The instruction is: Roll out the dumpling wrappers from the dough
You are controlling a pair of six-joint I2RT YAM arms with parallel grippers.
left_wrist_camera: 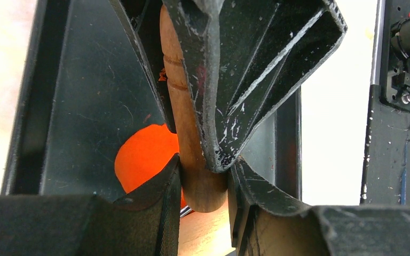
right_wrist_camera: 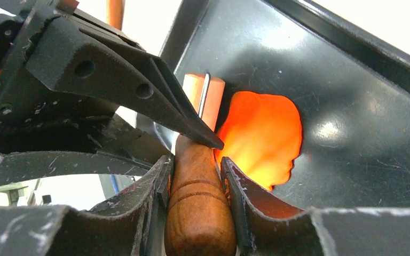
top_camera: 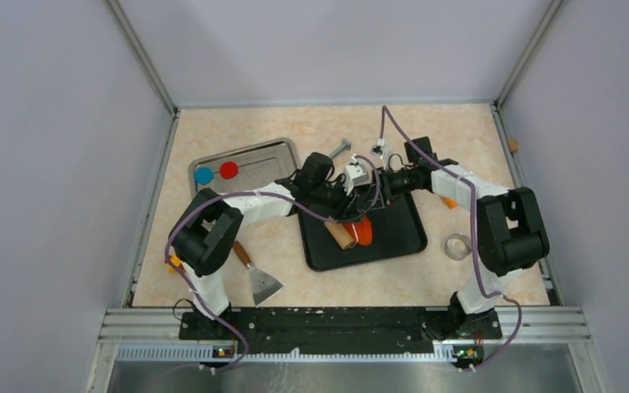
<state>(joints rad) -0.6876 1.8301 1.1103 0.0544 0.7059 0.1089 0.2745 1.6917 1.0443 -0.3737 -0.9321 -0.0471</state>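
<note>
A flattened orange-red piece of dough (top_camera: 364, 232) (right_wrist_camera: 261, 133) (left_wrist_camera: 144, 154) lies on the black tray (top_camera: 401, 225). A wooden rolling pin (top_camera: 343, 236) (right_wrist_camera: 197, 213) (left_wrist_camera: 192, 154) lies beside and partly over it. My left gripper (top_camera: 340, 211) (left_wrist_camera: 203, 176) is shut on one handle of the pin, and my right gripper (top_camera: 368, 203) (right_wrist_camera: 195, 170) is shut on the same one. The two grippers meet nose to nose over the tray. Two dumpling wrappers, a blue disc (top_camera: 204, 174) and a red disc (top_camera: 228, 169), rest on a metal tray (top_camera: 270, 155) at the back left.
A metal scraper (top_camera: 260, 281) with a wooden handle lies near the front left by the left arm. A small metal ring (top_camera: 458, 246) sits right of the black tray. An orange object (top_camera: 449, 201) shows behind the right arm. A metal tool (top_camera: 337, 150) lies behind the grippers.
</note>
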